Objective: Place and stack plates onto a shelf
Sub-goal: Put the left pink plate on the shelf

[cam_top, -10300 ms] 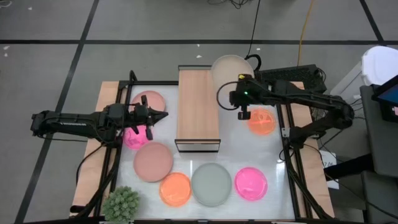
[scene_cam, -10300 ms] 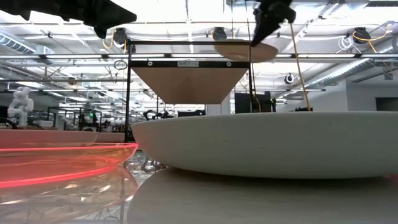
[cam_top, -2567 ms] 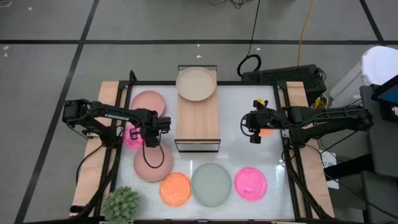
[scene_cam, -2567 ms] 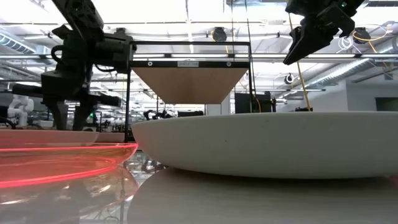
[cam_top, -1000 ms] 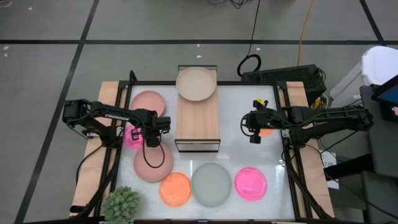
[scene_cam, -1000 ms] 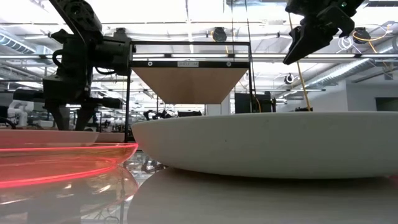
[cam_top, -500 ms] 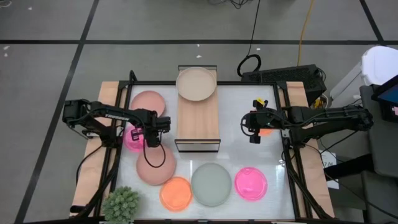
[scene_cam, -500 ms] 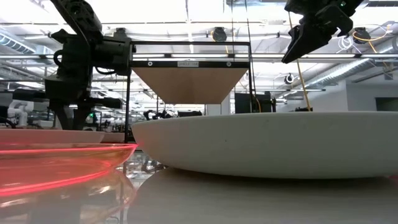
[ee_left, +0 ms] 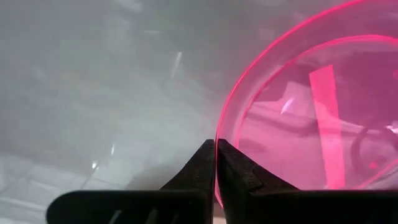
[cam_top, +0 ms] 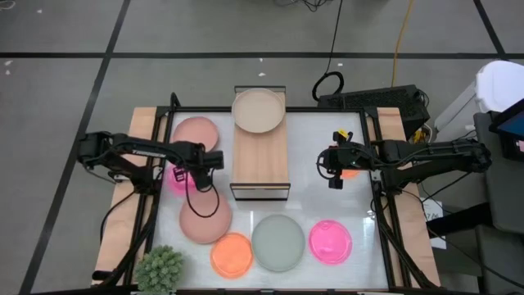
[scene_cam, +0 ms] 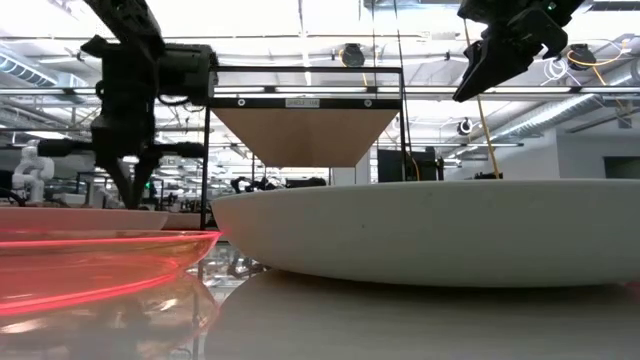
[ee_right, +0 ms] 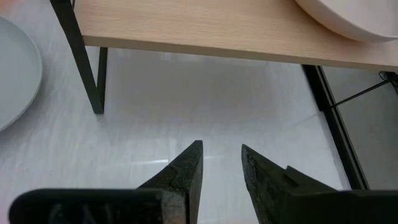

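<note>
My left gripper (cam_top: 196, 170) (ee_left: 216, 152) stands left of the shelf (cam_top: 260, 160), pointing down, shut on a small hot pink plate (cam_top: 173, 180). My right gripper (cam_top: 332, 182) (ee_right: 222, 165) hangs open right of the shelf, over an orange plate (cam_top: 350, 170), touching nothing. A beige plate (cam_top: 259, 109) rests on the shelf's far end. Flat on the table are two dusty pink plates (cam_top: 194, 133) (cam_top: 205, 218), an orange plate (cam_top: 232, 255), a pale green plate (cam_top: 278, 242) and a second hot pink plate (cam_top: 330, 242). My left gripper pinches the hot pink plate's rim (ee_left: 219, 134) between its two fingers, on the side facing the shelf. The fingers (ee_left: 202, 165) come from above, pointing down. Whether the plate is clear of the table, I cannot tell.
A spiky green plant ball (cam_top: 160, 269) sits at the near left corner. Wooden side boards (cam_top: 135, 164) and black frame rails (cam_top: 377, 197) flank the white table. The shelf's black legs (ee_right: 84, 56) stand close to my right gripper. Bare table lies between the shelf and my right gripper.
The nearer dusty pink plate slid a little toward the near edge and pushed the near orange plate the same way. My left gripper has come down and is shut on the hot pink plate's rim.
</note>
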Controlling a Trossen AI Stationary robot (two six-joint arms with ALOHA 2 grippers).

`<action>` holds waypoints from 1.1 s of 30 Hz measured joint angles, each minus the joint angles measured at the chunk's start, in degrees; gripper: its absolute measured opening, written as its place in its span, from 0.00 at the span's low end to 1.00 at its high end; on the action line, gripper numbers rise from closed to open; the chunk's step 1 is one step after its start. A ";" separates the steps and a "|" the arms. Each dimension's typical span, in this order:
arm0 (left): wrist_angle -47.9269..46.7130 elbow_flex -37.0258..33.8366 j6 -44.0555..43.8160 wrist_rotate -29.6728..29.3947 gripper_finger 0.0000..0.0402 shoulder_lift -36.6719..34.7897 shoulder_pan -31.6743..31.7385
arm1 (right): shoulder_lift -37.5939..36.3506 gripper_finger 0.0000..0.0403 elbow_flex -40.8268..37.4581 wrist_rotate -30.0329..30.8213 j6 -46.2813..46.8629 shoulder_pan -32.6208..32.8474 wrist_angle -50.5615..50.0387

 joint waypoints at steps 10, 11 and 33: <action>-3.98 3.02 -4.78 -7.40 0.03 -5.55 -0.07 | 0.00 0.23 0.00 0.00 0.00 0.00 0.00; -4.18 3.56 -5.31 -8.44 0.03 -6.29 -0.07 | 0.00 0.23 0.00 0.00 0.00 -0.01 0.00; -13.02 23.07 -29.78 -21.55 0.00 -18.21 -1.36 | 0.00 0.23 0.00 0.00 0.00 0.00 0.00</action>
